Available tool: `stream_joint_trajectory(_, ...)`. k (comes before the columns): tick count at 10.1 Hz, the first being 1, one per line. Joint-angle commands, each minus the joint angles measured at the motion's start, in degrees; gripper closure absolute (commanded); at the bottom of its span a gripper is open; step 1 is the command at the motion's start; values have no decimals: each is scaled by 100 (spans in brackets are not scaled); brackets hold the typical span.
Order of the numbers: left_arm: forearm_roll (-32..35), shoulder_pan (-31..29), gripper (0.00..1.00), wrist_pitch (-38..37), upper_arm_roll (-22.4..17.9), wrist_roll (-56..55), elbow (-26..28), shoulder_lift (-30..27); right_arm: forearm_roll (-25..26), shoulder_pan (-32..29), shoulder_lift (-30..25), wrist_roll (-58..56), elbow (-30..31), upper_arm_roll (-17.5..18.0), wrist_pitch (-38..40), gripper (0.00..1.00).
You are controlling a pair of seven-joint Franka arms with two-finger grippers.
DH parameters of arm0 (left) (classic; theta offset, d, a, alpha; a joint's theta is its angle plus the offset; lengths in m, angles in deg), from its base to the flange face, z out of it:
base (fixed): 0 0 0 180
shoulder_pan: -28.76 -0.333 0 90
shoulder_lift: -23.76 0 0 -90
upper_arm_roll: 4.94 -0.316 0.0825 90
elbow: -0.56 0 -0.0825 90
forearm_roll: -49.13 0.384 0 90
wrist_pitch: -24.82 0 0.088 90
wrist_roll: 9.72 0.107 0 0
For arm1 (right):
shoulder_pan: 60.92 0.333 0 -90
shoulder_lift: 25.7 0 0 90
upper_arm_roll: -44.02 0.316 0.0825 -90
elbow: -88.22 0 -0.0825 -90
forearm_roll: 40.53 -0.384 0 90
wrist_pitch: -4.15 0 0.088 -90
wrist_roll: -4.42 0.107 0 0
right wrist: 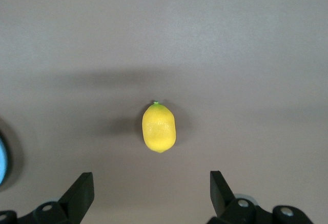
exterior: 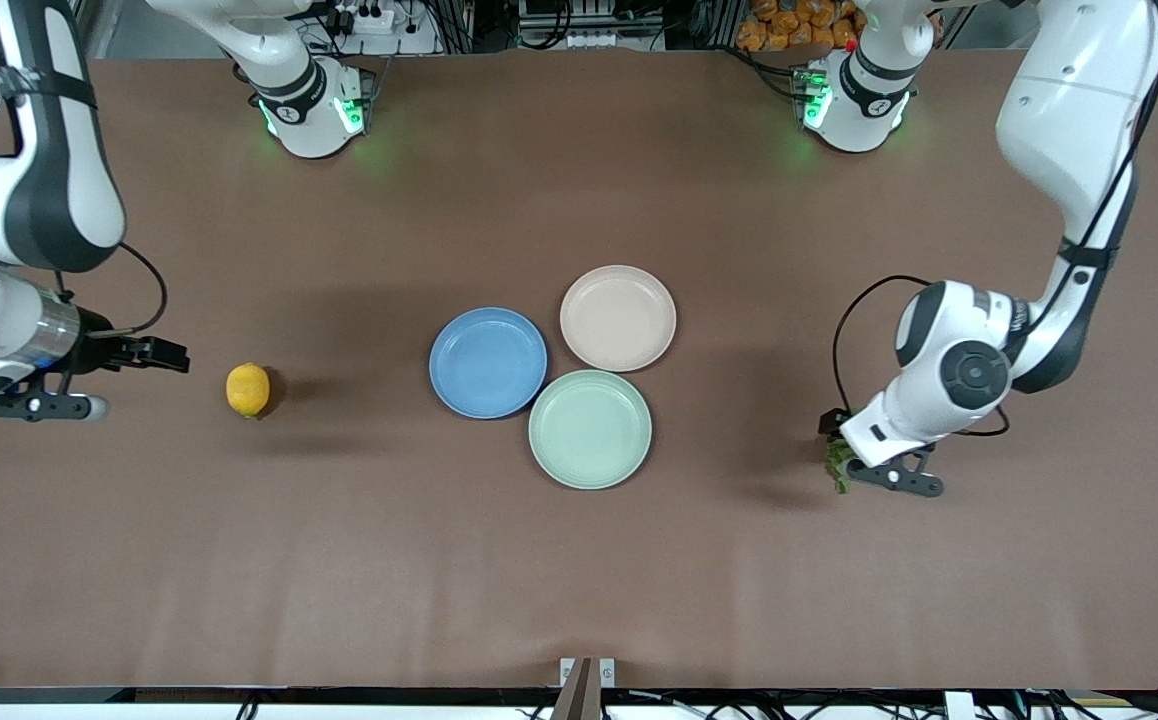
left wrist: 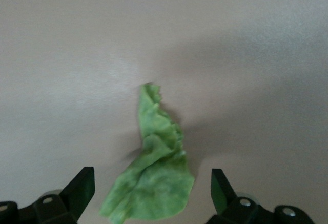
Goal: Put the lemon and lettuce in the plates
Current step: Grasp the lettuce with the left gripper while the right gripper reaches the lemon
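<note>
- Approach step in hand, judging by the layout: neither piece lifted, all plates bare
- Three plates clustered mid-table, touching or nearly so: blue plate point(exterior: 488, 362) toward the right arm's end, beige-pink plate point(exterior: 618, 318) farthest from the front camera, mint-green plate point(exterior: 590, 429) nearest to it and not a target
- Two arms, one working each end of the table
- Left gripper point(left wrist: 152, 193) low over the lettuce at the left arm's end, fingers spread wide with the leaf's broad end lying between them, no contact visible
- Right gripper point(right wrist: 151, 196) toward the right arm's end of the table, just short of the lemon, fingers spread wide and holding nothing
- One lettuce point(left wrist: 156, 175), a wrinkly green leaf flat on the table, well apart from the plates, narrow tail pointing away from the wrist
- One lemon point(exterior: 247, 389), resting on the table between the right gripper and the blue plate, well apart from both
- Next, probably: left gripper down and closed on the leaf's broad end; right gripper forward until the fruit sits between the fingers, then closed across its narrow width; soft leaf likely to bunch, round rind likely to roll if pinched off-centre
</note>
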Motion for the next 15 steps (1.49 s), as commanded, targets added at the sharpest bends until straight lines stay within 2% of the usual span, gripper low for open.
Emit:
stream_joint_trajectory(1, 165, 62, 0, 56, 10, 226, -88, 116, -89, -70, -153, -221, 686, 41, -642, 0)
stream_joint_trajectory(4, 165, 53, 0, 56, 10, 288, -88, 213, -80, -43, -39, -221, 1486, 41, -1836, 0)
stream_joint_trajectory(9, 174, -9, 0, 65, -16, 666, -53, 283, -80, -25, 523, -230, 1558, 50, -2305, 0)
stream_joint_trajectory(14, 174, -26, 0, 65, -25, 719, -44, 371, -80, -25, 972, -230, 1857, 50, -3315, 0)
stream_joint_trajectory(15, 165, -26, 8, 65, -25, 719, -52, 389, -80, -25, 1024, -230, 1909, 50, -3412, 0)
